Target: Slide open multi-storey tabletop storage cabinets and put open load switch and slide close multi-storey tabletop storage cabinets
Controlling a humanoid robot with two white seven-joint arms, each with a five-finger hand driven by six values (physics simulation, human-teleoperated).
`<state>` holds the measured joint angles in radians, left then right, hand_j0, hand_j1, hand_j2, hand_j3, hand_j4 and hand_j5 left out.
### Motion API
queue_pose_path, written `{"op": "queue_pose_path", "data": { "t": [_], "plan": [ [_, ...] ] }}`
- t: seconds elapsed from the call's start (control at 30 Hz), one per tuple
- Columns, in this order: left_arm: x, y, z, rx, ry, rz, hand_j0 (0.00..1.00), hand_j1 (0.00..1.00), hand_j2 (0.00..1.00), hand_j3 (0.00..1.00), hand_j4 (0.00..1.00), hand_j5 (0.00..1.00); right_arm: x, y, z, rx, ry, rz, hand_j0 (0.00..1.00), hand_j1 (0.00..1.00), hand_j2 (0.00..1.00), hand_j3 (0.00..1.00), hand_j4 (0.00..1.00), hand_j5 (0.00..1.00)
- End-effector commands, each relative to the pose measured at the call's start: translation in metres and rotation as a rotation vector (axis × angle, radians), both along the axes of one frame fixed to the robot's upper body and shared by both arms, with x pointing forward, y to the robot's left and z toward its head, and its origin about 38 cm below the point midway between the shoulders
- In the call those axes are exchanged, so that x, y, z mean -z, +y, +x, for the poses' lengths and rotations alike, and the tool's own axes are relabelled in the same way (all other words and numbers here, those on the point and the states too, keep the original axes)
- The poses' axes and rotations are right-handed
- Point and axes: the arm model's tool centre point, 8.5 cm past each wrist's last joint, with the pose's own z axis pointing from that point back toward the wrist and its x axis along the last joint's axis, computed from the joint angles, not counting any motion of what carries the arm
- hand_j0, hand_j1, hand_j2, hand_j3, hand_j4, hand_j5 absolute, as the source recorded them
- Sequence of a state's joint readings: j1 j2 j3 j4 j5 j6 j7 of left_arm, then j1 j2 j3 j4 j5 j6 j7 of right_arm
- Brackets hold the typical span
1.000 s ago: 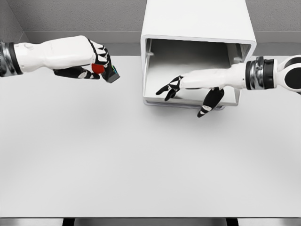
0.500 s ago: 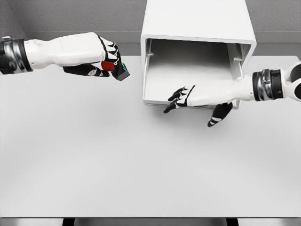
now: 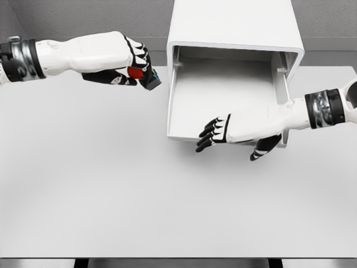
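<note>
Gripping the load switch (image 3: 144, 76), left hand (image 3: 120, 58) fingers curl tight.

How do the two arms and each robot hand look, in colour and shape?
Both arms are smooth white shells with a ringed silver and black wrist cuff. The left robot hand and right robot hand have white backs and black fingers with white segments. No cables show.

Bright, even, diffuse light fills the render, with no glare. The counter (image 3: 111, 195) shows only faint soft grey gradients toward the lower corners. The cabinet (image 3: 234, 22) interior shades slightly darker. Edges look a little soft; no visible distortion.
</note>
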<state>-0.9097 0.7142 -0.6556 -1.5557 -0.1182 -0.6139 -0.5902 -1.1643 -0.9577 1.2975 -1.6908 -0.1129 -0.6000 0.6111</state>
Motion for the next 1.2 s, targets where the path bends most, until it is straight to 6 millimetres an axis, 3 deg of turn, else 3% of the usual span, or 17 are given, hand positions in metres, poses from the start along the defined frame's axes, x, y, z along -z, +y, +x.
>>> {"op": "queue_pose_path", "data": {
  "t": [0.0,0.27,0.33,0.57,0.83,0.9,1.17],
  "plan": [
    [-0.001,-0.006,0.0,0.012,0.004,-0.015,0.39,0.39,0.39,0.39,0.39,0.39,-0.001,-0.002,-0.001,-0.006,0.001,0.005,1.0,1.0,1.0,1.0,1.0,1.0],
    [-0.004,-0.007,0.0,0.015,-0.002,-0.018,0.39,0.39,0.39,0.39,0.39,0.39,-0.003,-0.009,-0.001,0.013,-0.001,0.002,1.0,1.0,1.0,1.0,1.0,1.0],
    [-0.011,-0.017,0.001,0.037,-0.018,-0.034,0.39,0.39,0.39,0.39,0.39,0.39,-0.003,-0.011,-0.001,0.018,-0.001,0.0,1.0,1.0,1.0,1.0,1.0,1.0],
    [-0.008,-0.039,-0.001,0.084,-0.01,-0.065,0.39,0.39,0.39,0.39,0.39,0.39,-0.005,-0.012,-0.001,0.019,-0.005,0.002,1.0,1.0,1.0,1.0,1.0,1.0],
    [0.01,-0.075,-0.005,0.148,0.005,-0.046,0.39,0.39,0.39,0.39,0.39,0.39,-0.009,-0.026,-0.001,0.051,-0.015,-0.011,1.0,1.0,1.0,1.0,1.0,1.0],
    [0.013,-0.08,-0.002,0.143,0.003,-0.038,0.39,0.39,0.39,0.39,0.39,0.39,-0.01,-0.034,-0.002,0.07,-0.016,-0.018,1.0,1.0,1.0,1.0,1.0,1.0],
    [0.027,-0.089,0.013,0.111,0.033,-0.035,0.39,0.39,0.39,0.39,0.39,0.39,-0.011,-0.029,-0.005,0.051,-0.017,-0.016,1.0,1.0,1.0,1.0,1.0,1.0]
  ]
}}
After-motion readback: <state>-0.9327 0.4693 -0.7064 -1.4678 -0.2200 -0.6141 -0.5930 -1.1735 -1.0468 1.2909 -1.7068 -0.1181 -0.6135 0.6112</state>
